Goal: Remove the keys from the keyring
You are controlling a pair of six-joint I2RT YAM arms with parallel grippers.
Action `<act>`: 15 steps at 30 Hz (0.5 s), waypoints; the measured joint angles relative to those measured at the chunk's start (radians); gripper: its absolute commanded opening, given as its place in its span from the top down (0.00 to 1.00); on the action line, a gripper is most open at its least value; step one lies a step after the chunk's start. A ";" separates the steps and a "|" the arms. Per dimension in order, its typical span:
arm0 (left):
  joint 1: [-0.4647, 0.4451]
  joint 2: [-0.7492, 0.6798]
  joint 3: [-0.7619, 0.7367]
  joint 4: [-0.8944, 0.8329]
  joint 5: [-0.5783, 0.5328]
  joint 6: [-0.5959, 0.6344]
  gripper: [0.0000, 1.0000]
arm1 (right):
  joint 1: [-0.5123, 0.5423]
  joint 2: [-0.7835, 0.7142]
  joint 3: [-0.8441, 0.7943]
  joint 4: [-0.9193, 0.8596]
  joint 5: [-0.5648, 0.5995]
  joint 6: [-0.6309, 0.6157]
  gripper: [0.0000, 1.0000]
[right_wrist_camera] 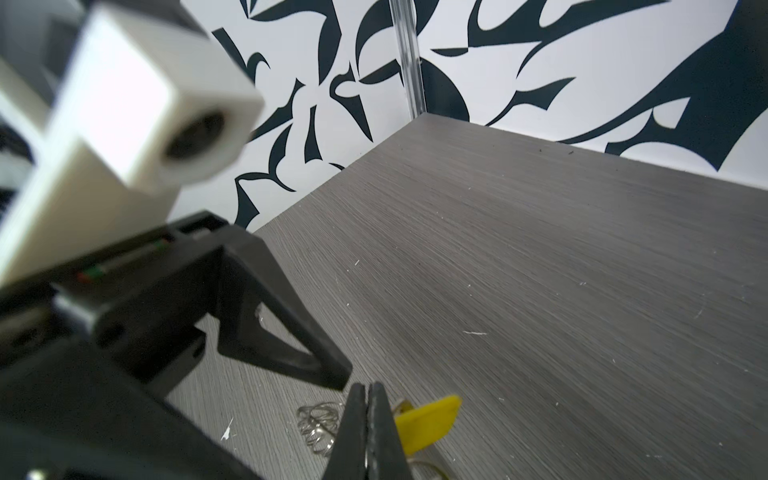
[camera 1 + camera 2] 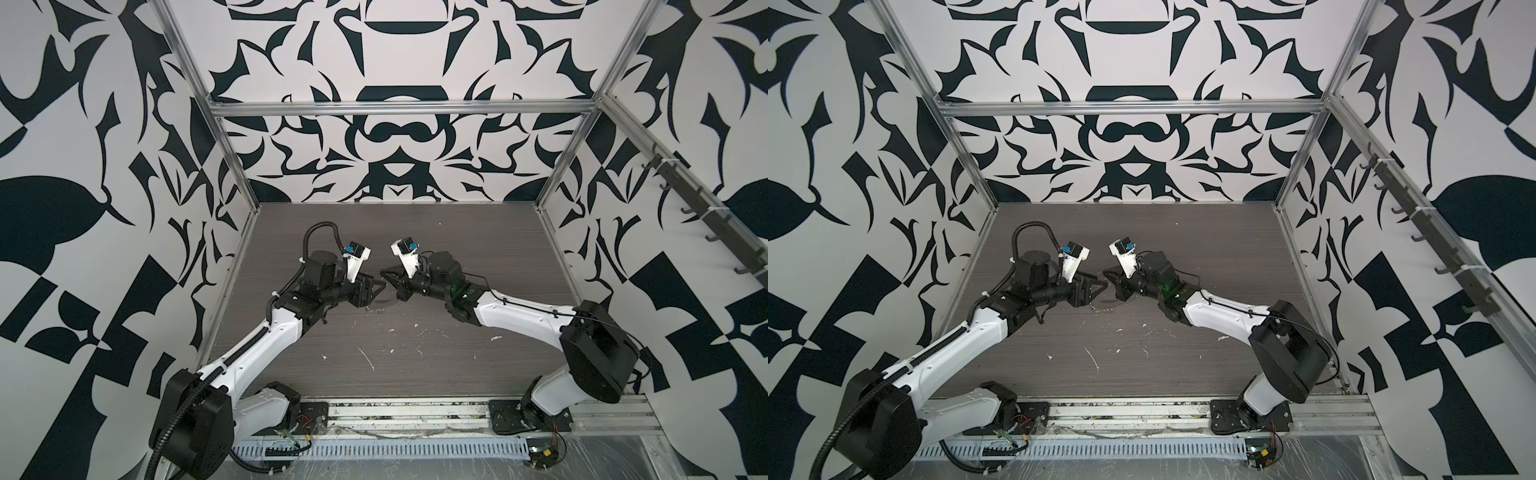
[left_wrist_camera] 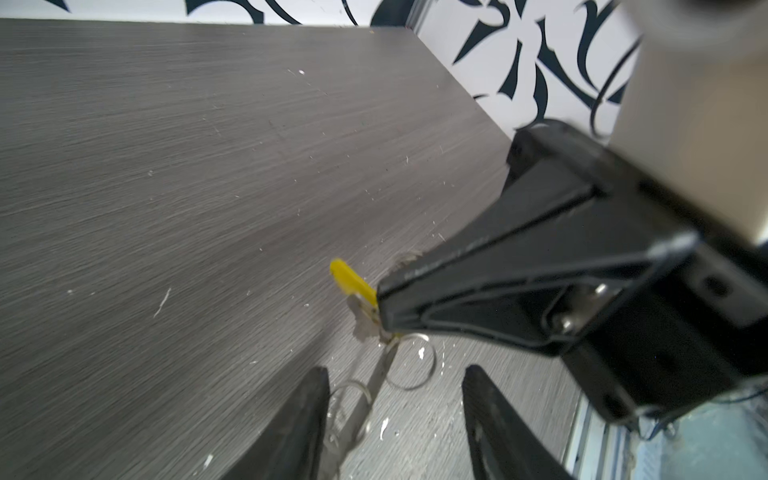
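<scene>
Left wrist view: left claw (image 3: 395, 370) open around the keyring (image 3: 375, 381), right claw (image 3: 383, 306) clamped on the key (image 3: 351, 280).
The left claw's fingers (image 3: 307, 415) stand well apart over the desk (image 3: 166, 187). The grey keyring runs edge-on between them, nearer one finger; I cannot tell whether it touches. Small wire split rings (image 3: 432, 361) hang from it. Just beyond the left claw's tips, the right claw's jaws are pressed together on the key, and in the right wrist view its yellow head juts out beside them.
</scene>
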 measured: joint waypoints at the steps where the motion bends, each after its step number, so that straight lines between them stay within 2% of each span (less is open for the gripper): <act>1: -0.004 0.000 -0.002 0.000 -0.004 0.012 0.44 | 0.000 -0.007 0.000 0.000 -0.001 0.000 1.00; 5: -0.008 0.000 -0.003 0.001 -0.025 0.052 0.48 | 0.000 -0.026 0.000 0.012 -0.015 0.000 1.00; 7: -0.008 0.000 -0.003 0.000 -0.034 0.063 0.58 | 0.000 -0.028 0.000 0.020 -0.023 0.000 1.00; 9: -0.010 0.000 -0.002 0.000 -0.049 0.068 0.74 | 0.000 -0.028 0.000 0.022 -0.026 0.000 1.00; 12: -0.021 0.004 0.005 -0.004 -0.072 0.084 0.93 | -0.002 -0.029 0.000 0.026 -0.024 0.001 1.00; 15: -0.045 0.010 0.029 -0.020 -0.084 0.102 1.00 | -0.005 -0.032 -0.002 0.030 -0.018 0.001 1.00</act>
